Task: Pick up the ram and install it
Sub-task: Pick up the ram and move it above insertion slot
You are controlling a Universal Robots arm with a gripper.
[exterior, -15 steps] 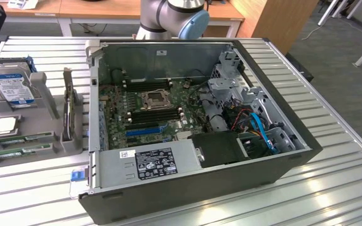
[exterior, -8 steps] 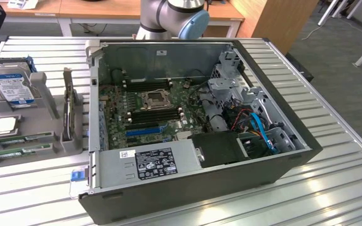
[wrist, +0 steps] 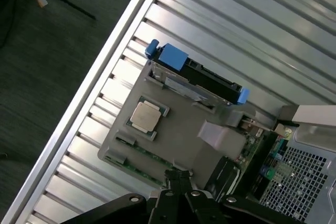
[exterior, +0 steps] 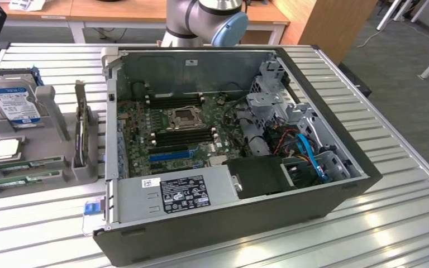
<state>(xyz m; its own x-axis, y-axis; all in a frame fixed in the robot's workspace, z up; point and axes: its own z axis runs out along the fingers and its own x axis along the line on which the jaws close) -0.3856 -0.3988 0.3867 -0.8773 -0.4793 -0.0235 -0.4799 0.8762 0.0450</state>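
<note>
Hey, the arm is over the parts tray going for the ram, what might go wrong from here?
1. The two ram sticks lie side by side at the edge of the tray. The shut gripper hangs above it, and coming down it could catch both.
2. The processor chip sits right beside them and might get knocked.
3. The memory slots lie deep in the case beside the socket, so a tilted stick may jam.

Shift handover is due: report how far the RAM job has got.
Done: nothing visible; two RAM sticks lie in the gray tray outside the computer case. In hand: nothing; the gripper hangs shut over the tray, near the sticks. Left: picking one up and seating it in the case.
</note>
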